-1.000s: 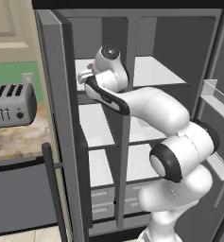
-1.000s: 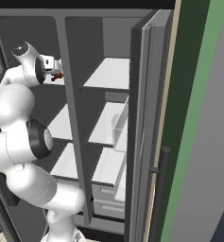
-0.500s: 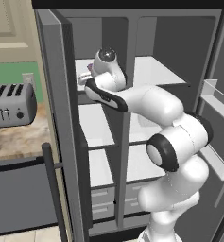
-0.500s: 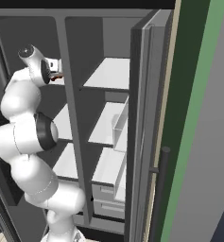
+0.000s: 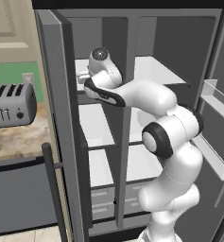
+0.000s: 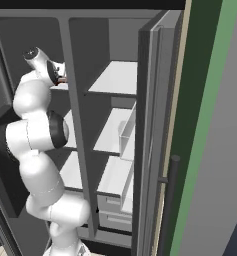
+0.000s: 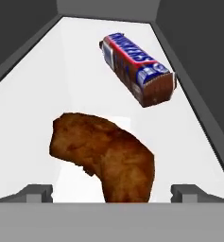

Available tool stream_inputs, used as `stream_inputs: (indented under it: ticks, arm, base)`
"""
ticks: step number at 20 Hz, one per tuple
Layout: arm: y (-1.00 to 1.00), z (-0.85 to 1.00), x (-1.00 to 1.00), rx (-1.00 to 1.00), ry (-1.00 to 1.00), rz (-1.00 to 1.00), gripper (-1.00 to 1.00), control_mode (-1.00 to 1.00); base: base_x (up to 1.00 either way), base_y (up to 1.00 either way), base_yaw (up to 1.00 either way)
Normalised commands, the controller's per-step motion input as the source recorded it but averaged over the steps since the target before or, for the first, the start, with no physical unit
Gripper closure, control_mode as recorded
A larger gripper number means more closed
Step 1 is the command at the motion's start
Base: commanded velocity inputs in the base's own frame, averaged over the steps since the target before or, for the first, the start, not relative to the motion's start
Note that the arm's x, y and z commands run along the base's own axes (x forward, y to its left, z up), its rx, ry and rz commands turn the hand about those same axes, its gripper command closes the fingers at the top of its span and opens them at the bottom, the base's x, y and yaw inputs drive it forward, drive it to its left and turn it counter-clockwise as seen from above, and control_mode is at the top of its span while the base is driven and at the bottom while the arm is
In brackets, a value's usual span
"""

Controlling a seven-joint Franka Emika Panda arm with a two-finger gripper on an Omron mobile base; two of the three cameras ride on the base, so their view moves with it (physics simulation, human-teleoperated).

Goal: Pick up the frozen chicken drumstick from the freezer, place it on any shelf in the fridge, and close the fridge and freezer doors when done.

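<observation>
The brown chicken drumstick (image 7: 104, 156) lies on a white freezer shelf (image 7: 33, 99), directly ahead of my gripper (image 7: 112, 193). Its two fingertips (image 7: 38, 191) stand wide apart on either side of the drumstick's near end, open and holding nothing. In the left base view the gripper (image 5: 81, 78) reaches into the upper part of the freezer (image 5: 92, 123), just past the open freezer door (image 5: 56, 118). The right base view shows the gripper (image 6: 62, 79) at that same upper level. The fridge (image 5: 156, 118) stands open, with a broad white shelf (image 6: 117, 77) and its door (image 5: 217, 104) swung right.
A blue-and-brown wrapped chocolate bar (image 7: 137, 68) lies farther back on the same freezer shelf. Pale grey drawers (image 5: 101, 198) sit at the bottom of both compartments. A toaster (image 5: 9, 104) stands on the counter (image 5: 14, 142) left of the freezer door. White bins line the fridge door.
The arm has folded in toward the refrigerator and carried the hand a little deeper onto the upper freezer shelf. The jaws have stayed open.
</observation>
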Motion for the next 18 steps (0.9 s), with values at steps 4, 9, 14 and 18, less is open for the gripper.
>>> stream_inputs:
  ticks: [4, 9, 14, 18]
  arm:
    - [0.05, -0.11, 0.42, 0.00, 0.06, -0.12, -1.00, -1.00]
    - [0.04, -0.17, 0.26, 0.00, 0.04, -0.08, -1.00, -1.00]
    - [0.00, -0.42, 0.00, 0.00, 0.00, -0.01, -1.00, -1.00]
    - [0.00, -0.77, -0.31, 0.00, 0.00, 0.00, 1.00, -1.00]
  base:
    - [0.00, 0.00, 0.00]
    - [0.00, 0.00, 0.00]
    - [0.00, 0.00, 0.00]
    - [0.00, 0.00, 0.00]
